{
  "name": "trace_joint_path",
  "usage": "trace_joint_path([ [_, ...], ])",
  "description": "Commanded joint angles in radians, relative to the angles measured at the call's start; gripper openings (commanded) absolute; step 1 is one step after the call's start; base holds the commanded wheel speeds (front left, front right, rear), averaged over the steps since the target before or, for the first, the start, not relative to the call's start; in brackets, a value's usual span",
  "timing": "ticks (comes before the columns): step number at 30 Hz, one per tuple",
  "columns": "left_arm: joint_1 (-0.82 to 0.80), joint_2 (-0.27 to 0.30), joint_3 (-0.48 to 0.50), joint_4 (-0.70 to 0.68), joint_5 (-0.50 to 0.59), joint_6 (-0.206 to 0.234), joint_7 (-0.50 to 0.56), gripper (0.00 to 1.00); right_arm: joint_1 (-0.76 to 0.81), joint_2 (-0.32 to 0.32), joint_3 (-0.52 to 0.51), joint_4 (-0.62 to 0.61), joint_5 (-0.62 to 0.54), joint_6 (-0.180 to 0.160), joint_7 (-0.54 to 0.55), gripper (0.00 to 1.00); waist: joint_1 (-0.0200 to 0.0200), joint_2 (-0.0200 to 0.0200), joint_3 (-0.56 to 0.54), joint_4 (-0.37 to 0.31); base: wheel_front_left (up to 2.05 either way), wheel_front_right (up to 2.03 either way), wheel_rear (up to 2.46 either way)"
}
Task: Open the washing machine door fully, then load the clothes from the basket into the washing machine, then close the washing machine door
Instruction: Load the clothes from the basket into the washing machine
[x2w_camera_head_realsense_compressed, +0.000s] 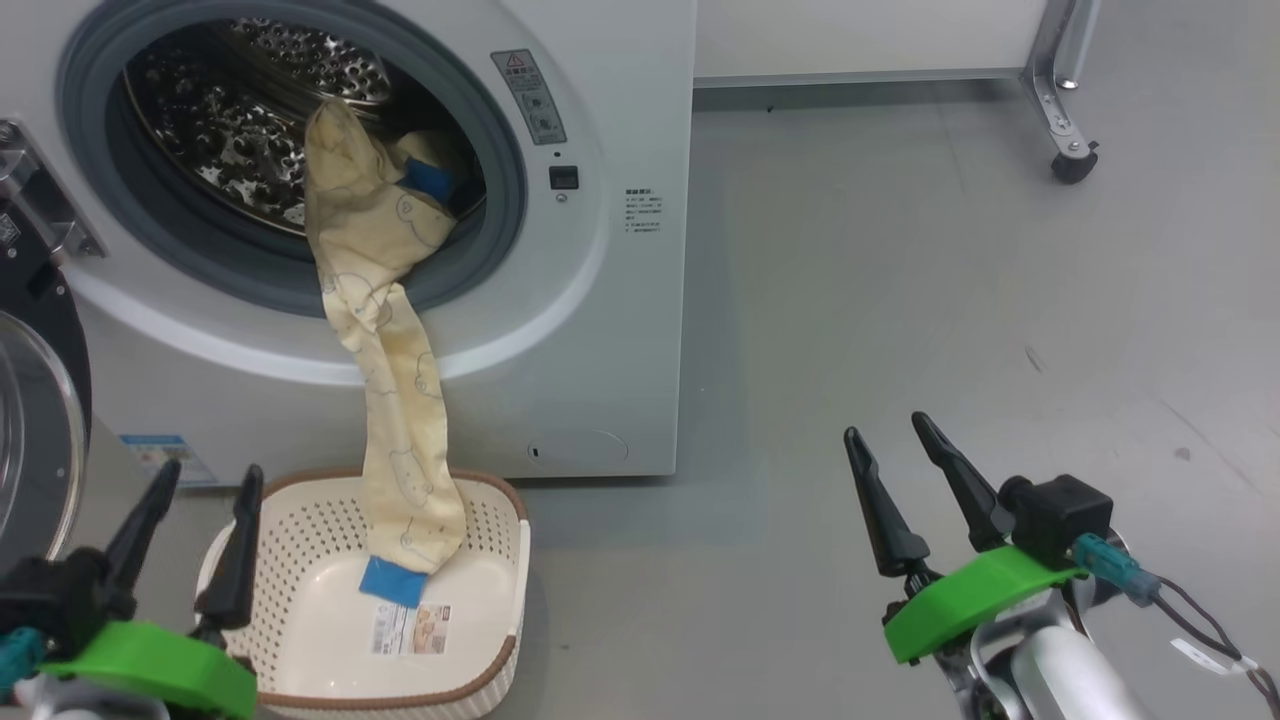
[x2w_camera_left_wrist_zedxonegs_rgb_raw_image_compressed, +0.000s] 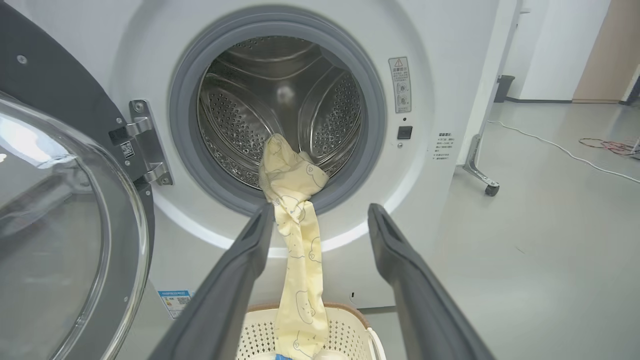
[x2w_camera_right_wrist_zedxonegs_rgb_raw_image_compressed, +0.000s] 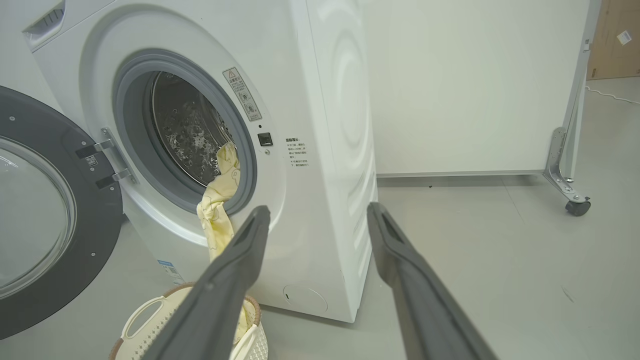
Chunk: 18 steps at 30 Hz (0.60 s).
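The white washing machine (x2w_camera_head_realsense_compressed: 600, 250) stands with its black-framed door (x2w_camera_head_realsense_compressed: 35, 420) swung wide to the left, also the door (x2w_camera_right_wrist_zedxonegs_rgb_raw_image_compressed: 45, 215). A cream-yellow piece of clothes (x2w_camera_head_realsense_compressed: 385, 330) hangs from the drum over the grey gasket down into the basket (x2w_camera_head_realsense_compressed: 480, 660), its blue-trimmed end resting on the basket floor. The clothes (x2w_camera_left_wrist_zedxonegs_rgb_raw_image_compressed: 297, 260) dangle between my left fingers' line of sight. My left gripper (x2w_camera_head_realsense_compressed: 205, 480) is open, low at the basket's left rim, holding nothing. My right gripper (x2w_camera_head_realsense_compressed: 890, 435) is open over bare floor, well right of the machine.
A white panel on a wheeled metal foot (x2w_camera_head_realsense_compressed: 1070, 160) stands at the back right. Grey floor (x2w_camera_head_realsense_compressed: 900, 300) stretches right of the machine. Cables (x2w_camera_left_wrist_zedxonegs_rgb_raw_image_compressed: 610, 147) lie on the floor far off in the left wrist view.
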Motion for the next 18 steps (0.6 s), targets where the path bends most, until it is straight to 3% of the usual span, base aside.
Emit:
trace_joint_path([
  [1, -0.028, 0.023, 0.067, -0.039, 0.017, 0.012, -0.006, 1.00, -0.023, 0.001, 0.016, -0.030, 0.005, 0.000, -0.007, 1.00, 0.0002, -0.0001, -0.001, 0.000, 0.00, 0.00, 0.00],
  [7, 0.057, -0.043, 0.110, -0.086, 0.072, 0.031, -0.006, 1.00, -0.019, 0.001, 0.010, -0.031, 0.006, 0.000, -0.007, 1.00, 0.0002, -0.0001, -0.005, 0.001, 0.00, 0.00, 0.00],
  [18, 0.118, -0.119, 0.168, -0.103, 0.151, 0.002, -0.006, 1.00, -0.021, 0.001, 0.013, -0.035, 0.013, 0.000, -0.007, 1.00, 0.0002, -0.0001, 0.003, -0.009, 0.00, 0.00, 0.00],
])
